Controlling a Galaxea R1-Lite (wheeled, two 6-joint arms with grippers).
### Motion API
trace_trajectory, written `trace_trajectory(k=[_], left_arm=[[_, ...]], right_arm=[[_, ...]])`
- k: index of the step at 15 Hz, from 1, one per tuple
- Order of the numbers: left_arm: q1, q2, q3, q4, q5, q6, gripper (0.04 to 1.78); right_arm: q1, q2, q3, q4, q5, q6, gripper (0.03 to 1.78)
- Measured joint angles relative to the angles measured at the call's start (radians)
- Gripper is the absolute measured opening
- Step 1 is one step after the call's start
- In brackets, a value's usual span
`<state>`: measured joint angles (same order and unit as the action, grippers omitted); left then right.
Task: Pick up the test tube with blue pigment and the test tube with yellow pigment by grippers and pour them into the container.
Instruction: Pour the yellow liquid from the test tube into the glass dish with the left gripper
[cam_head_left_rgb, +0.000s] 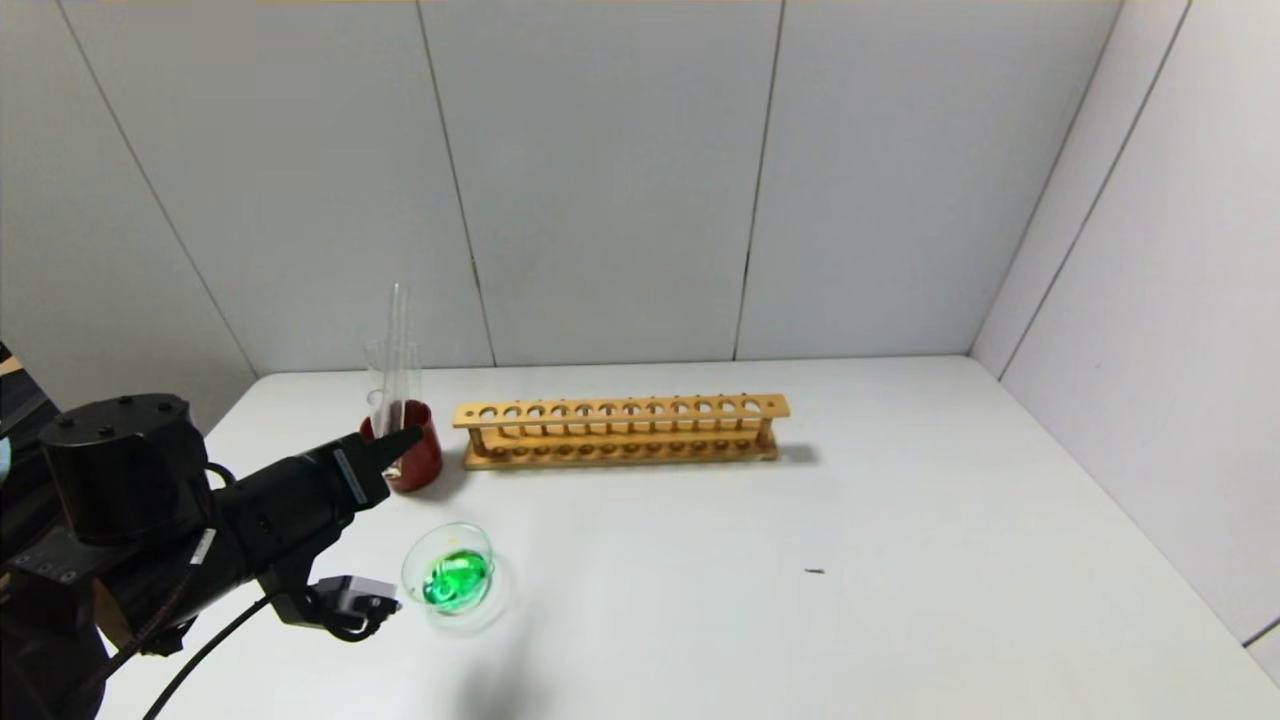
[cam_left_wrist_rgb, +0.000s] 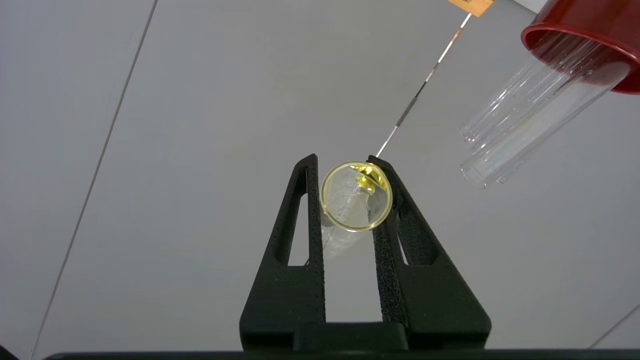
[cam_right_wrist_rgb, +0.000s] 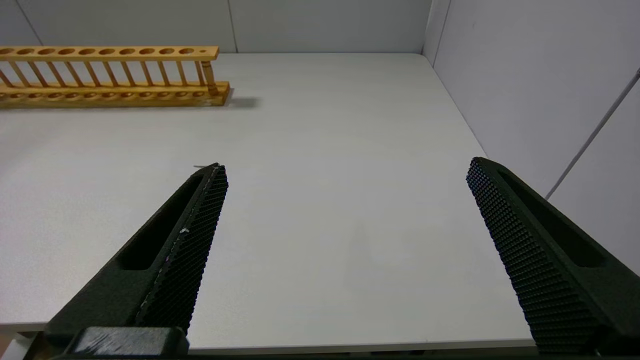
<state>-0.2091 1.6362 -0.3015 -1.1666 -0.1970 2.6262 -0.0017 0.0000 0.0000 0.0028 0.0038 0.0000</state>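
1 yellow-stained tube (cam_left_wrist_rgb: 356, 197) clamped in left pincer (cam_left_wrist_rgb: 350, 200).

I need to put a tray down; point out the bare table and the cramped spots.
Bare: the white table right of the glass dish and in front of the wooden rack, where the open right pincer hovers. Crowded: the left side, with the red cup, dish and left pincer holding the yellow-tinged tube.
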Motion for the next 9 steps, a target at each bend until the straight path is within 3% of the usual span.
trace_trajectory(k=[9], left_arm=[[-0.02,-0.003,0.001,-0.031,0.01,0.046,0.34]], right_arm=[[0.0,0.0,0.0,0.0,0.0,0.0,1.75]])
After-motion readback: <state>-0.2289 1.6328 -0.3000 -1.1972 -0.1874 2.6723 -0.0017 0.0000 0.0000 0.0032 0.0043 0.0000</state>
